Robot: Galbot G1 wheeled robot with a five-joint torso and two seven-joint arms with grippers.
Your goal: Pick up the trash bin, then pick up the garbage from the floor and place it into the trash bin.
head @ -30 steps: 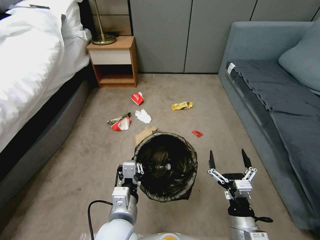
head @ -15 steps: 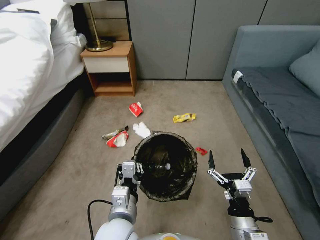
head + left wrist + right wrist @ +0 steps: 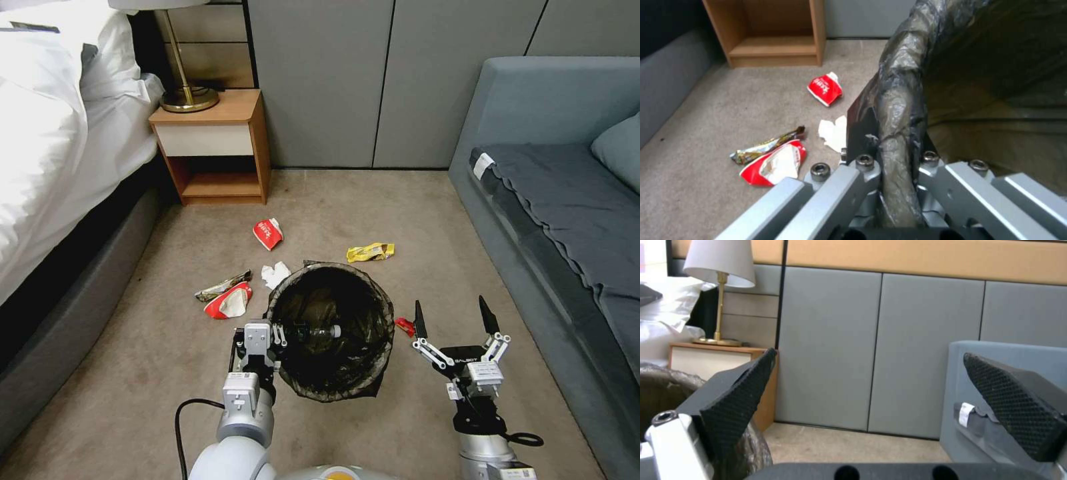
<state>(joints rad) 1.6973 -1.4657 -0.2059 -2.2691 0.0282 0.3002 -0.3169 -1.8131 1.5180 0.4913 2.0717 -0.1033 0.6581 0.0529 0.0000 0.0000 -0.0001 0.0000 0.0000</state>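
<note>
left gripper jaws clamped on trash bin rim, bin held over floor; clear bottle lies inside the liner. right gripper beside bin, jaws wide.

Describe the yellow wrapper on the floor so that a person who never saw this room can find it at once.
Start at the grey sofa on the robot's right and look to the open carpet in front of it. Just beyond the far rim of the trash bin lies the yellow wrapper, alone. The other litter nearby is red, white or brownish, and only this piece is yellow.
</note>
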